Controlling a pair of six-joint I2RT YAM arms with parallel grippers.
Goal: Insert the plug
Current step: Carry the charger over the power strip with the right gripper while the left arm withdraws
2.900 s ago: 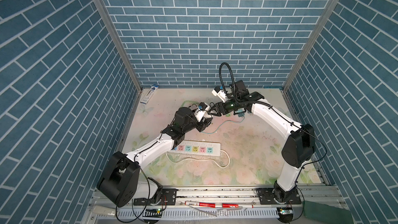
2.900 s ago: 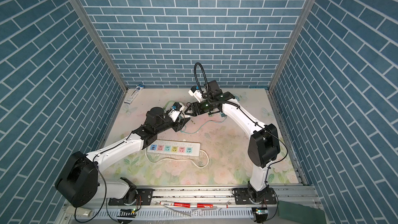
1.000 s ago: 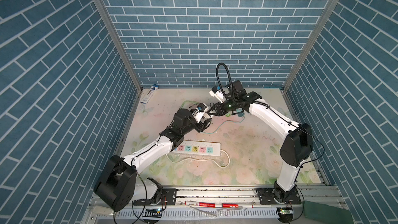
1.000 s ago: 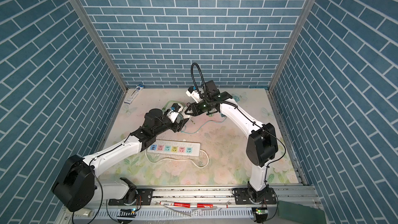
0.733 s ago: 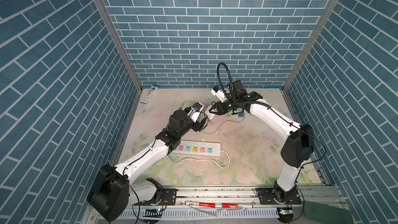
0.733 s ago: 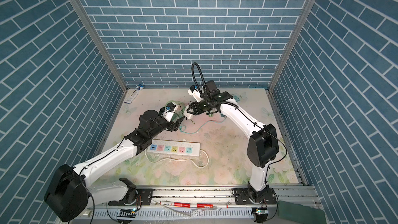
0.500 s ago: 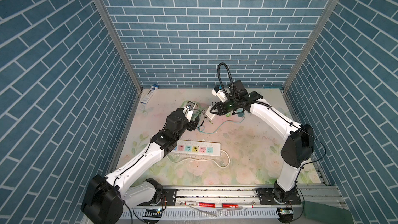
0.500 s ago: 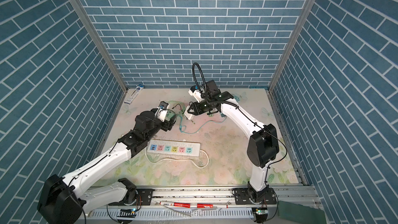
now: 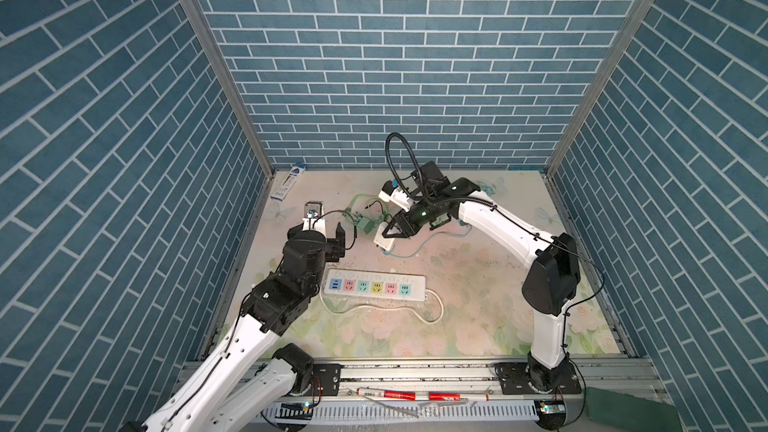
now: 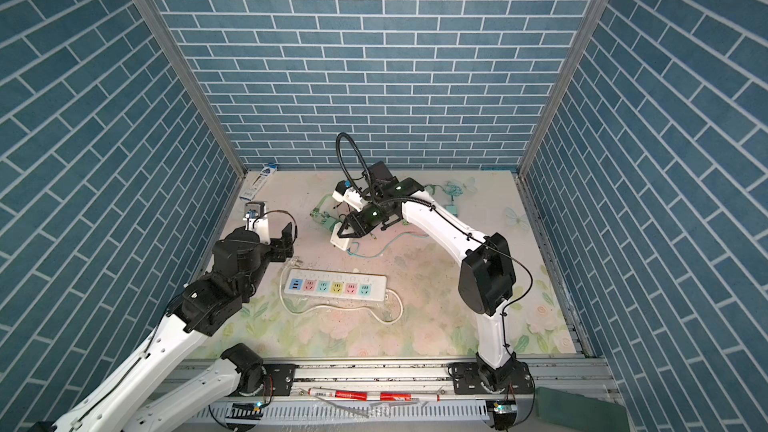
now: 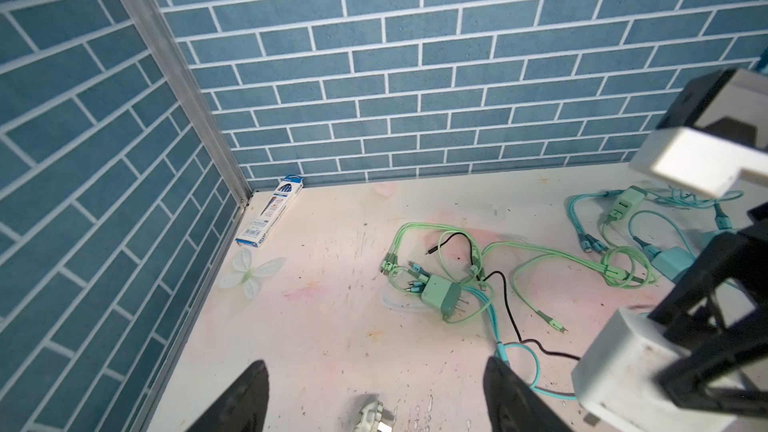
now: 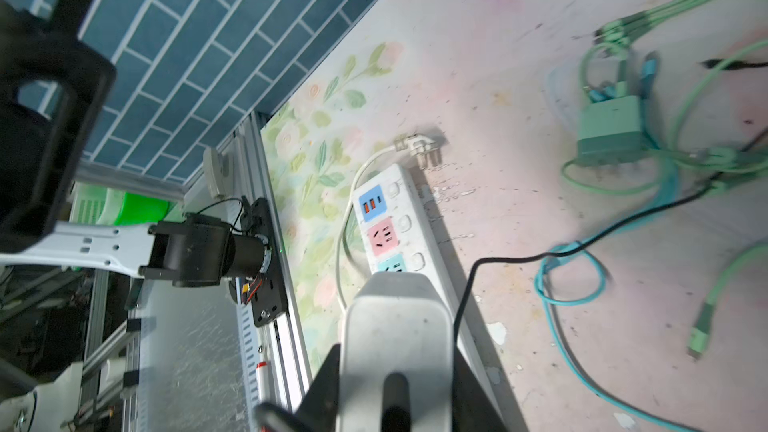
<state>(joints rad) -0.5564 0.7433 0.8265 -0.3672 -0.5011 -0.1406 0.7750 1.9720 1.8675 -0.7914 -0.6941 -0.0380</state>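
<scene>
Blue brick walls [image 9: 374,56] boxed in a flowery desk [image 9: 478,284]. The right hand [image 9: 388,235] was clamped on the white plug [image 9: 382,242], roughly 12 o'clock from the power strip [image 9: 374,285]. The left hand [image 9: 327,229] was spread wide with nothing in it, around 10 o'clock of the strip.

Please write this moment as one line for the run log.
left claw: open, empty | right claw: shut on white plastic block plug | white power strip with coloured sockets: nothing inserted
</scene>
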